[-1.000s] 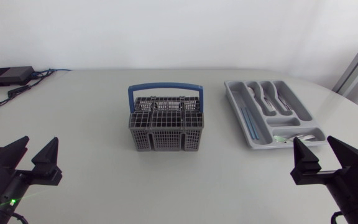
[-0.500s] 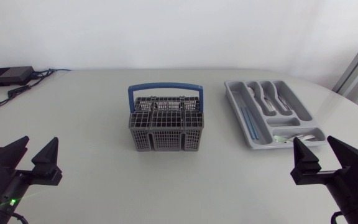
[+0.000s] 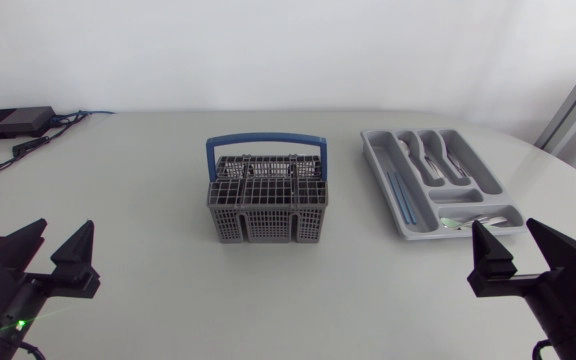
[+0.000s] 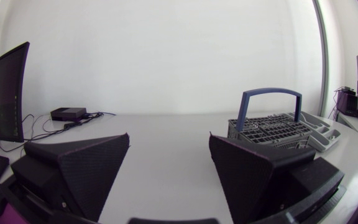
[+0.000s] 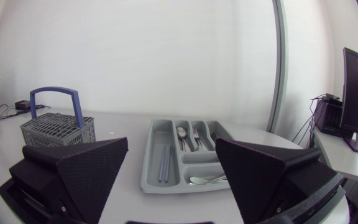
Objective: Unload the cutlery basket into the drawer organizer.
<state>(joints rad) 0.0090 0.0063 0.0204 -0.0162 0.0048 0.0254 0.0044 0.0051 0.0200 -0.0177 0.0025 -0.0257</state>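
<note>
Seen from above, my left arm comes in at the table's (image 3: 148,200) 8 o'clock corner and sits low at the near edge. The left gripper (image 3: 63,240) points toward 12 o'clock, and its two black wedge fingers are spread wide with nothing between them. My right arm mirrors it at the 4 o'clock corner. The right gripper (image 3: 506,235) also points toward 12 o'clock, its fingers spread and holding nothing.

The grey cutlery basket (image 3: 266,205) stands upright near the middle of the table, with its blue handle (image 3: 266,145) arched over the far side. I cannot tell what lies under its grid top. The grey drawer organizer (image 3: 376,165) lies flat at the basket's 3 o'clock, well apart from it. Spoons and forks (image 3: 430,155) lie in the organizer's far compartments. A pair of thin blue sticks (image 3: 398,190) lies in the long compartment, and a spoon (image 3: 468,220) lies in the crosswise near one.

From the left wrist, the basket stands ahead of that gripper (image 4: 168,140) toward its 1 o'clock. From the right wrist, the organizer (image 5: 151,165) lies straight ahead of that gripper (image 5: 171,142), just beyond the fingertips. The basket (image 5: 58,129) is off toward 10 o'clock from there.

A small black box (image 3: 13,122) with cables sits at the table's 10 o'clock edge.

Compared with the frames from a second and half a second ago, nothing differs. Both arms, both grippers, the basket and the organizer hold the same places.
</note>
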